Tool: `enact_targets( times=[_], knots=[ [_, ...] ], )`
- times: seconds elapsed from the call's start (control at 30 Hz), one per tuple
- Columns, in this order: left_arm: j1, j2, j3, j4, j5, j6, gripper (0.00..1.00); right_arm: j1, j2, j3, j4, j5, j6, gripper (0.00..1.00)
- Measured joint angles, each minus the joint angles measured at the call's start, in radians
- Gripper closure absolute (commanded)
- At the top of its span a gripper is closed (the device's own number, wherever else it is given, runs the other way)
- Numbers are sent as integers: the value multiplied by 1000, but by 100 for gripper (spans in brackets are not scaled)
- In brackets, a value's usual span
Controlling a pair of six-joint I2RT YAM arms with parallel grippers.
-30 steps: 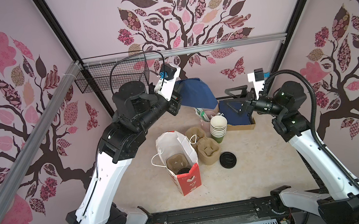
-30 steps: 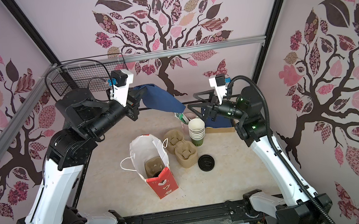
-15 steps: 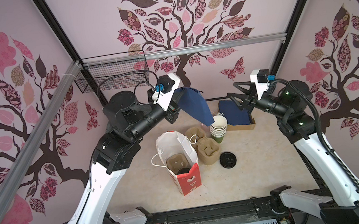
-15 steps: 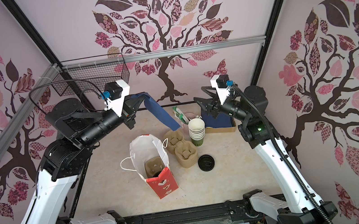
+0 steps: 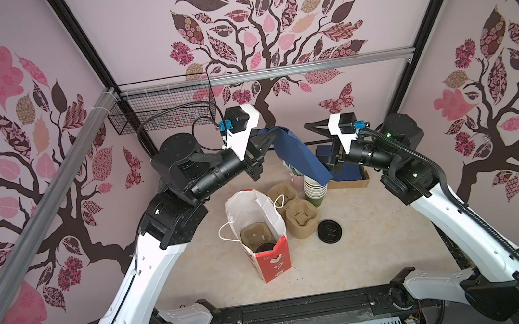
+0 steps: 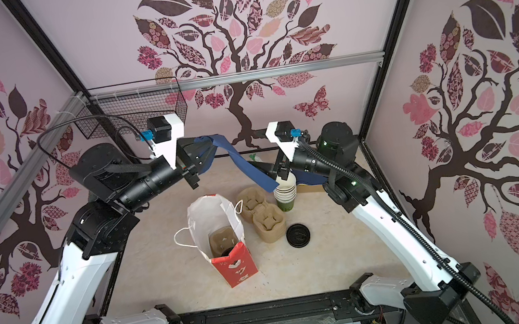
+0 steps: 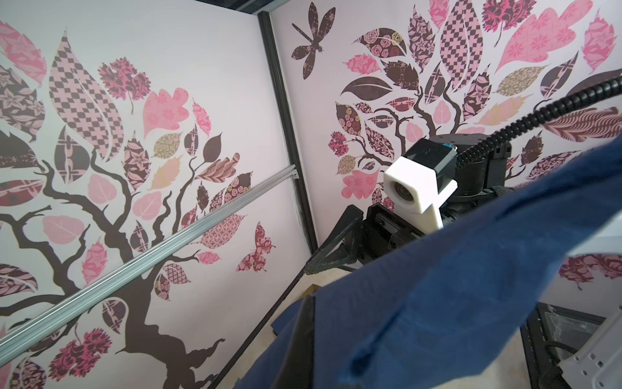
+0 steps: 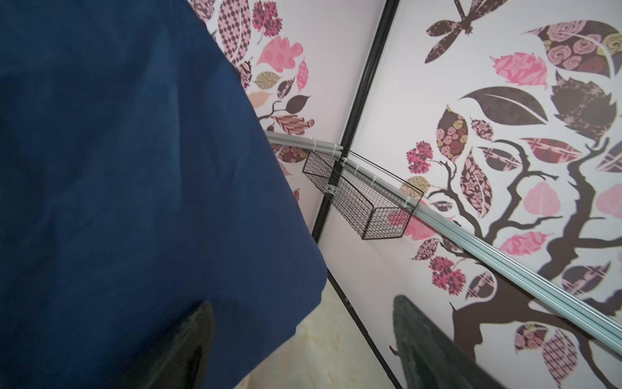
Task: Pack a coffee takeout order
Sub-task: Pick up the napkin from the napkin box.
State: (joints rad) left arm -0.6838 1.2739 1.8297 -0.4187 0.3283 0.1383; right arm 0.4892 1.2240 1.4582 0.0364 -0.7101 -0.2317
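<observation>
Napkin [image 5: 298, 154] update: in both top views left claw [image 5: 266, 136] is pinched tight on its upper end, navy strip slanting down toward right claw [image 6: 263, 150]; paper bag [image 5: 272, 260] sits below, nearer the left arm. Left wrist: just blue cloth. Right wrist: jaws gaping, nothing pinched.

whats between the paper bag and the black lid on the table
A tan pulp carrier, standing close beside the bag, with the lid just past it. Both top views show this.
</observation>
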Motion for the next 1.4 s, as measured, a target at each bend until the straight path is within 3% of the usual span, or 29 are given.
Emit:
enact_targets(
  times=[0.3, 0.6, 0.97, 1.4],
  knots=[
    [0, 0, -58, 56, 29, -103, 100, 27, 82, 86, 138, -161, 204, 4],
    [0, 0, -58, 82, 87, -163, 100, 36, 150, 141, 112, -223, 232, 12],
    [16, 6, -58, 88, 173, -238, 100, 61, 217, 194, 73, -318, 258, 45],
    [36, 14, -58, 88, 246, -296, 100, 66, 219, 205, 49, -375, 291, 71]
  ],
)
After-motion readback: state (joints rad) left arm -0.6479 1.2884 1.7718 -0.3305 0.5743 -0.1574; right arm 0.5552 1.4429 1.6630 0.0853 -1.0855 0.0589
